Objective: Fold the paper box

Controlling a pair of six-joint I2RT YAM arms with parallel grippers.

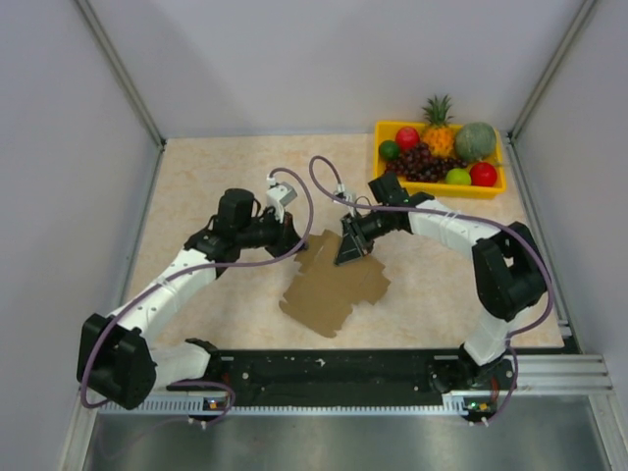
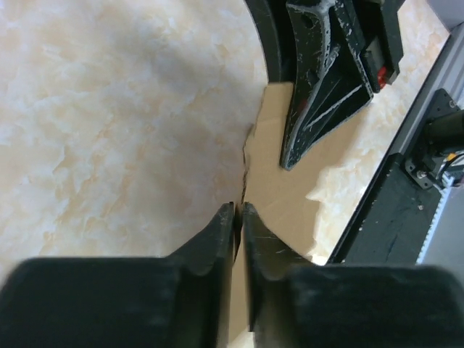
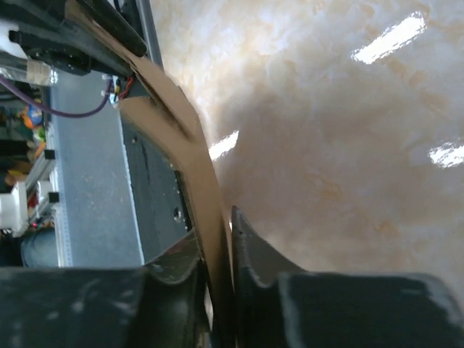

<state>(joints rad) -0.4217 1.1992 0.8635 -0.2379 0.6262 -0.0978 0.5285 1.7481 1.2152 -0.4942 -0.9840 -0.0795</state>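
Paper box (image 1: 334,289) lies as a flat sheet mid-counter (image 1: 216,177). Right claw (image 1: 348,250) pinches its far edge, bent upward between the fingers. Left claw (image 1: 291,234), pressed together, sits at its left edge.

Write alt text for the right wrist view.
The right gripper pinches the paper box, a thin brown cardboard sheet that rises from between the black fingers and bends toward the upper left. A pale marbled table fills the right side, and a black rail shows at left.
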